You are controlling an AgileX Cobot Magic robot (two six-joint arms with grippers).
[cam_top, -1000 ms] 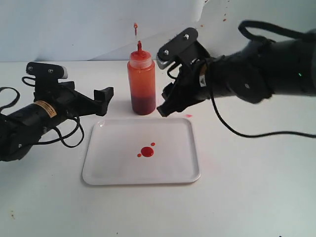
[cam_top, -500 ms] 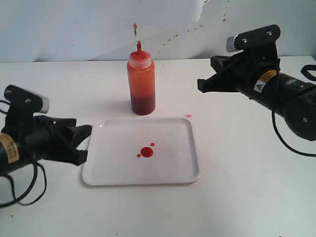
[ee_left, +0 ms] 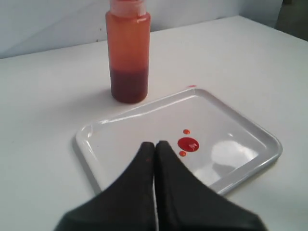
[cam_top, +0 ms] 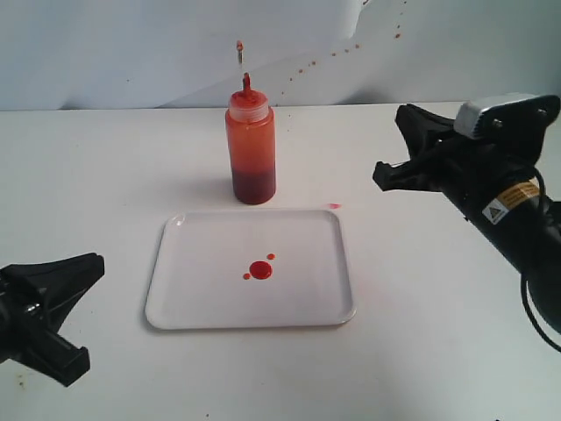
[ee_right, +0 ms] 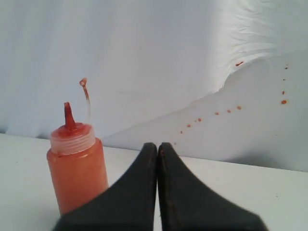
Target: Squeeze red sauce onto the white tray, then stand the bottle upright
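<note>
The bottle (cam_top: 251, 145) stands upright on the table behind the white tray (cam_top: 202, 281), free of both grippers, with its red nozzle (ee_right: 67, 115) up and its thin cap (ee_right: 83, 83) hanging above on its tether. Dark red sauce fills its lower part. A round blob of red sauce (cam_top: 260, 270) with two tiny drops lies near the tray's middle. My left gripper (ee_left: 155, 143) is shut and empty, off the tray's front left corner and pointing across the tray (ee_left: 84, 144) at the bottle (ee_left: 128, 53). My right gripper (ee_right: 158, 144) is shut and empty, well right of the bottle (ee_right: 77, 173).
A small red smear (cam_top: 335, 206) marks the table just behind the tray's far right corner. Red specks (cam_top: 307, 66) dot the pale backdrop behind the bottle. My right arm (cam_top: 500, 197) reaches in from the right edge.
Both grippers have drawn away from the bottle and shut. The left arm went back toward the front left corner, the right arm swung out to the right. Bottle and tray stayed put.
</note>
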